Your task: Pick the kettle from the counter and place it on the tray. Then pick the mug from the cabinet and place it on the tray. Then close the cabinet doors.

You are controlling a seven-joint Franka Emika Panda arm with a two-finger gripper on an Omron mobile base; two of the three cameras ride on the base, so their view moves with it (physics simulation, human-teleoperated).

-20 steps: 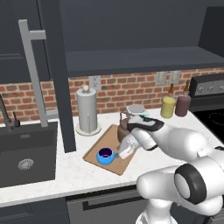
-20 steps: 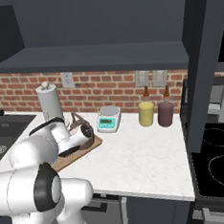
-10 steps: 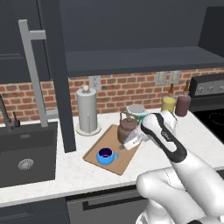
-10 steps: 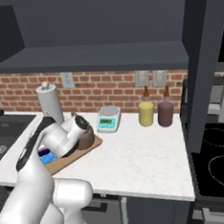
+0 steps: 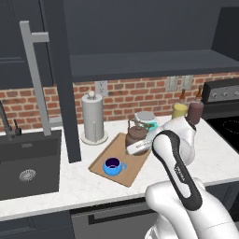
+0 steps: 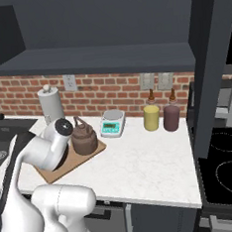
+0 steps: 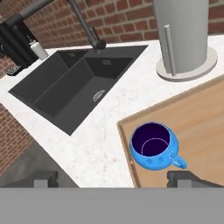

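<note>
The blue mug (image 7: 154, 145) stands upright on the light-wood tray (image 7: 199, 122), close to its corner, handle pointing along the board. My gripper (image 7: 113, 177) hovers above it, open, with nothing between the fingertips (image 7: 181, 176). From the left base view the mug (image 5: 113, 166) and the dark-brown kettle (image 5: 137, 135) both rest on the tray (image 5: 130, 169), and my gripper (image 5: 134, 149) hangs beside the kettle. The kettle (image 6: 84, 138) also sits on the tray (image 6: 63, 168) in the right base view. Both cabinet doors (image 5: 60, 79) (image 6: 210, 65) stand open.
A grey paper-towel holder (image 5: 92, 119) stands behind the tray. A dark sink (image 5: 28, 163) lies to the left. A scale (image 6: 112, 123), a yellow canister (image 6: 151, 117) and a brown canister (image 6: 171, 117) line the brick wall. The stove (image 6: 227, 173) is at the right.
My hand has lifted up and away from the mug, which stays on the tray. The arm has swung upward over the counter.
</note>
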